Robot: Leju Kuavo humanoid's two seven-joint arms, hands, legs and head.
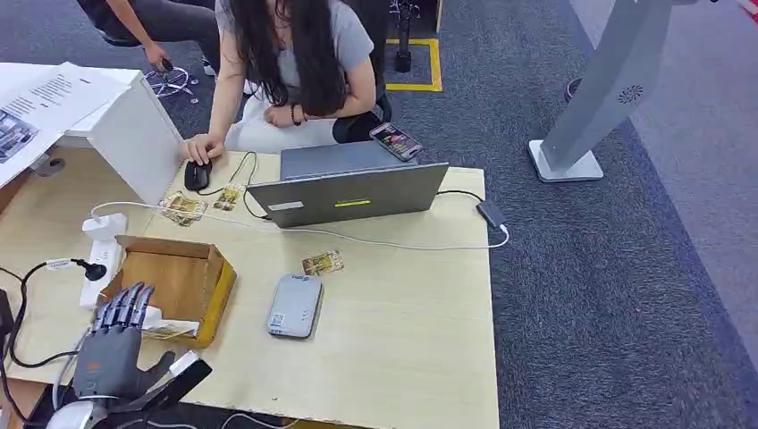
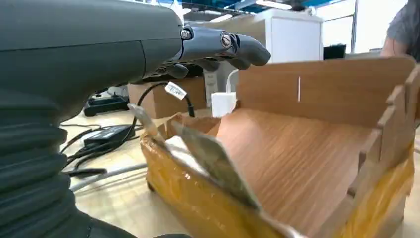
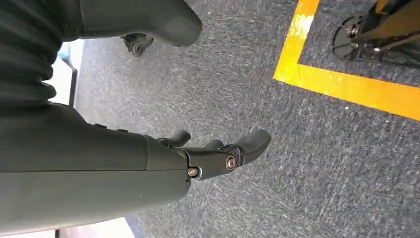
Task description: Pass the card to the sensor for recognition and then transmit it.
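A card leaned against the near edge of an open cardboard box at lower left of the head view, its upper edge standing clear of the rim; in the left wrist view the same card rose slantwise from the taped front wall of the box. The robot's left hand hovered just beside it with fingers spread and nothing held. To take the card cleanly, the hand would likely need to close thumb against fingers on the exposed upper edge rather than press down, since a thin leaning card could slide flat into the box. The grey sensor lay near the box at centre frame on the bench. The right hand hung over carpet, fingers loosely apart, empty. A person sat at a laptop beyond.
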